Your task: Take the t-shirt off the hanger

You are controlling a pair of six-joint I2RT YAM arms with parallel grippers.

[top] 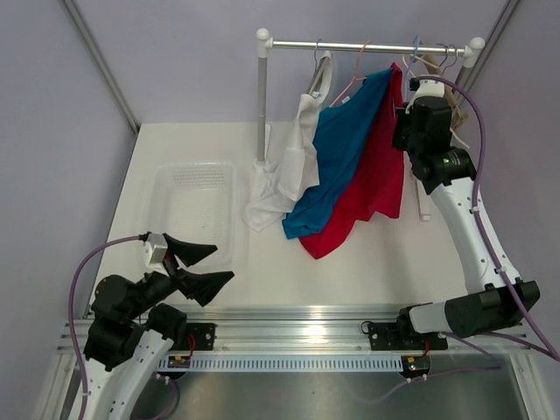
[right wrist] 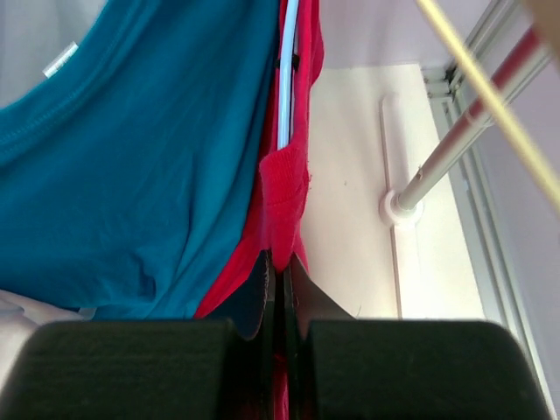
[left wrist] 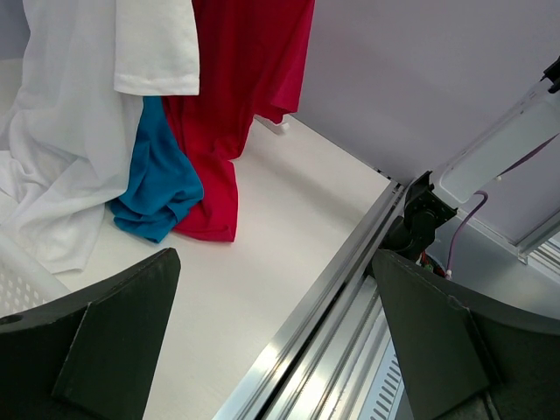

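I'm pinching a soft, limp fold of the red t-shirt [right wrist: 284, 188] just below the rail [top: 367, 45] in my right gripper [right wrist: 280, 262], while my left gripper [top: 223, 262] gapes wide, far from that rail.

The right gripper [right wrist: 278, 262] shows its jaws only in the wrist view; from above its own wrist hides them. The red t-shirt [right wrist: 284, 192] covers most of a hanger [right wrist: 287, 79]. In the left wrist view the top edge cuts off the white t-shirt [left wrist: 70, 131].
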